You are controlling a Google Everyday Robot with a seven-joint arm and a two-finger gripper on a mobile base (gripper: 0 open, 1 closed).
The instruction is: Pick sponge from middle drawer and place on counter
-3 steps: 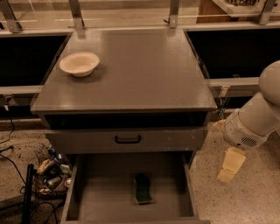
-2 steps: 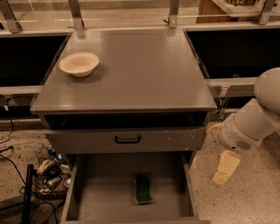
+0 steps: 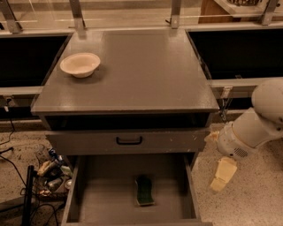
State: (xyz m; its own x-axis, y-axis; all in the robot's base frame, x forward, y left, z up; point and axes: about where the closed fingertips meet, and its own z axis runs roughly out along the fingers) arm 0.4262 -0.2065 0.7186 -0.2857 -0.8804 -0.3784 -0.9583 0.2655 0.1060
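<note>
The sponge, dark green on top with a yellow edge, lies flat on the grey floor of the open middle drawer, right of its centre. The counter is the grey cabinet top above it. My gripper is cream-coloured and hangs from the white arm. It points down over the speckled floor, outside the drawer's right wall and right of the sponge. It holds nothing that I can see.
A cream bowl sits on the counter's left rear part. A closed drawer front with a black handle is above the open drawer. Cables and clutter lie on the floor at the left. Metal rail posts stand behind the counter.
My arm and gripper have shifted a little left and down, closer to the drawer's right side. The sponge, drawer and bowl have not moved.
</note>
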